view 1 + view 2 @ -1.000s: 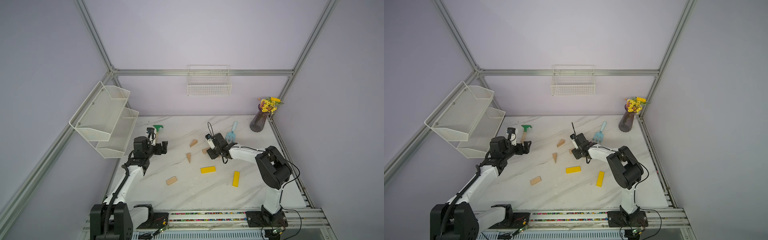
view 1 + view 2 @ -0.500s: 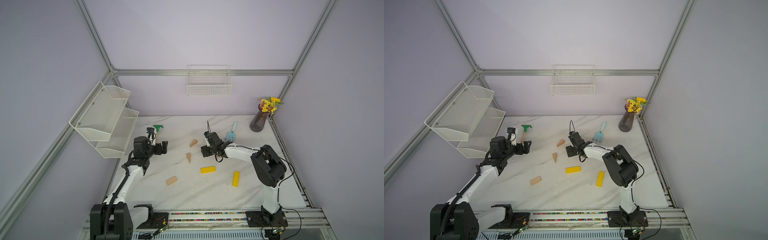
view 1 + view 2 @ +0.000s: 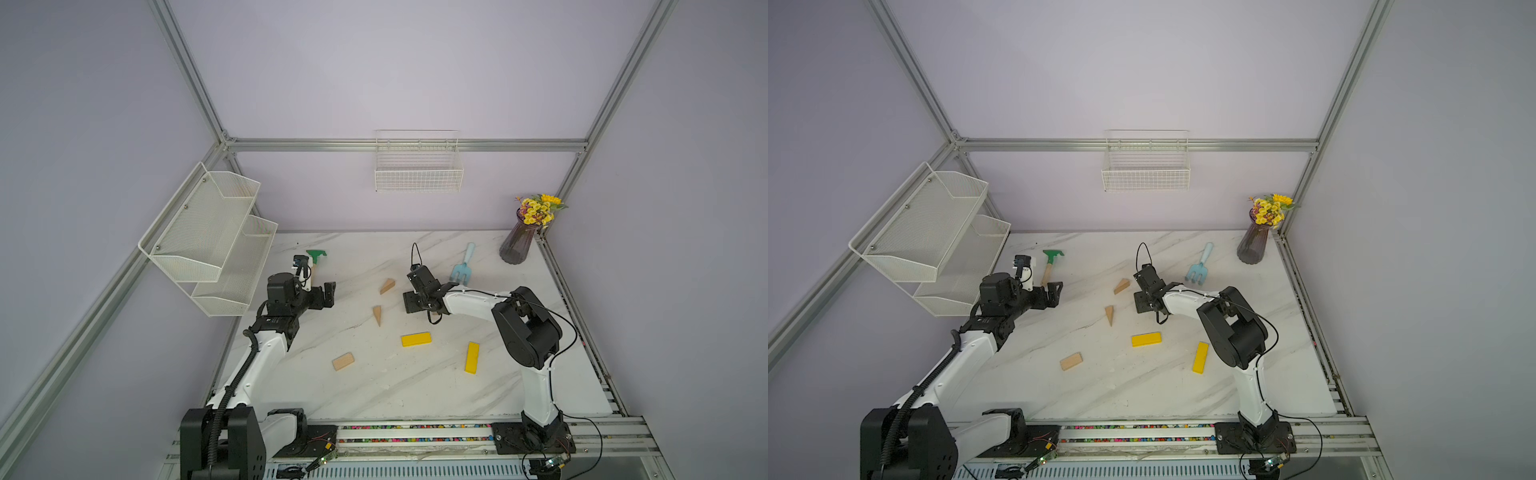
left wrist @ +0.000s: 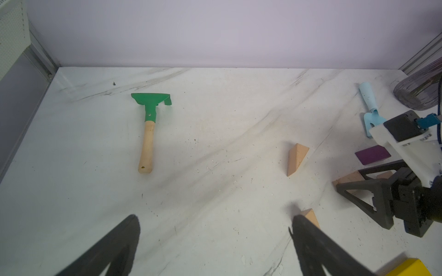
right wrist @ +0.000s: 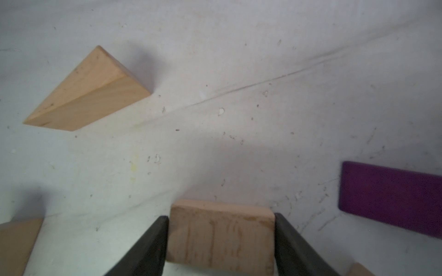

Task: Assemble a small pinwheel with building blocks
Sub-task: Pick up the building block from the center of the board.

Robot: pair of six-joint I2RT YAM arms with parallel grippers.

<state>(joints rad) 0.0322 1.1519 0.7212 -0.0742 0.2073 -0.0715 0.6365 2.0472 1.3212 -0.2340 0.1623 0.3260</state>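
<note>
1. The right tool (image 5: pixel 220 216) straddles a pale wood block (image 5: pixel 220 239) lying on the marble surface (image 3: pixel 374 395), a purple wedge (image 5: pixel 392 198) just beside.
2. The left tool (image 3: pixel 326 294) hangs wide open near the green rake (image 3: pixel 316 254).
3. Two wood wedges (image 3: pixel 387 286) and two yellow bars (image 3: pixel 416 339) lie scattered mid-surface.

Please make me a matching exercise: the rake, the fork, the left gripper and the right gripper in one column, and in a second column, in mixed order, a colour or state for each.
Column one:
1 rake
2 fork
3 left gripper
4 right gripper

Column two:
A part open around a wood block
B green head
C open, empty
D light blue

Pairs: 1-B, 2-D, 3-C, 4-A
</note>
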